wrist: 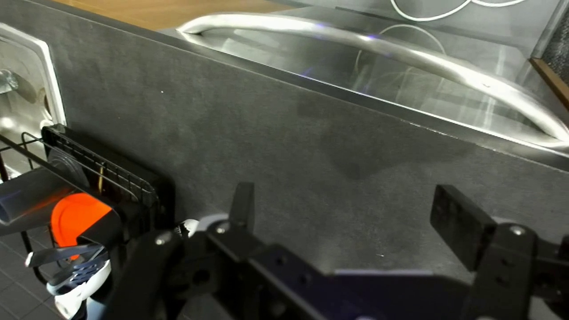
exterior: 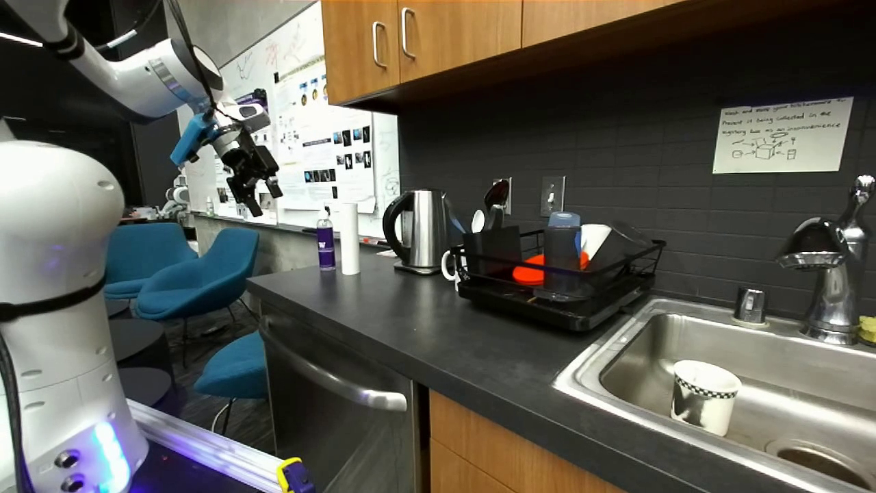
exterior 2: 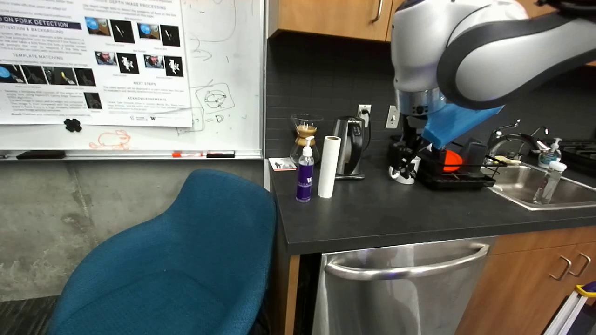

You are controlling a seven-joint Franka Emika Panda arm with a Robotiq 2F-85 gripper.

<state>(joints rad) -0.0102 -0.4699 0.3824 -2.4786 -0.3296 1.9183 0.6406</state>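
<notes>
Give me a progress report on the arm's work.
Done: perhaps nothing; the orange dish sits in the black rack, but who put it there doesn't show. Under way: no hold; the hand hangs wide open with no object in it. Left: probably a grasp, since the mug on the counter and the white cup in the sink are both ungripped.

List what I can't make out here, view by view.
White mug: partly covered by the gripper in an exterior view.
Sink: cut off by the left edge in the wrist view.
Kettle: inside hidden by its body in both exterior views.
Poster: most fine print too blurred in both exterior views.
</notes>
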